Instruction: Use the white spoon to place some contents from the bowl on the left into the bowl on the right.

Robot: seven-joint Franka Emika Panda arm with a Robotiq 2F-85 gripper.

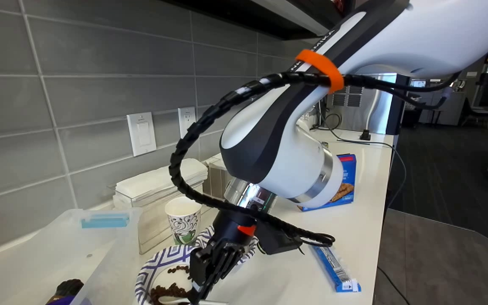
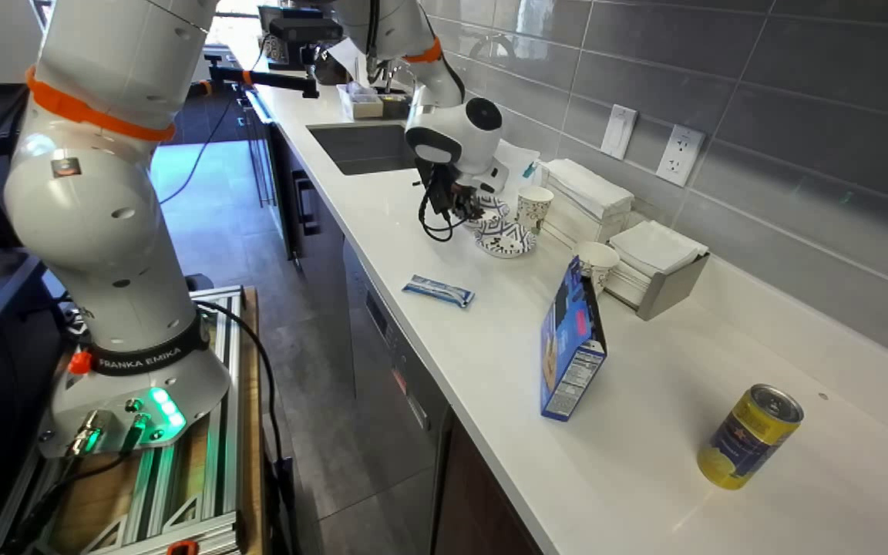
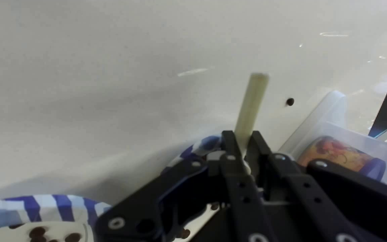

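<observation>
My gripper (image 1: 196, 296) is shut on the handle of the white spoon (image 1: 215, 303). In the wrist view the pale handle (image 3: 252, 104) sticks out beyond the fingertips (image 3: 244, 139). In an exterior view the spoon's head lies over brown pieces (image 1: 168, 292) in a patterned paper bowl (image 1: 144, 275). The gripper hides part of this bowl; its rim also shows in the wrist view (image 3: 210, 143). The other patterned bowl (image 1: 249, 253) is partly behind the gripper. In the wrist view this bowl (image 3: 45, 208) holds several brown pieces. Both bowls (image 2: 507, 245) (image 2: 492, 205) show beside the gripper (image 2: 473, 212).
A clear plastic bin (image 1: 112, 254) with a jar stands beside the nearer bowl. A paper cup (image 1: 183, 220) and napkin holder (image 1: 159, 190) stand along the wall. A blue wrapped bar (image 2: 438, 290), blue box (image 2: 573, 339) and yellow can (image 2: 751, 436) are on the counter.
</observation>
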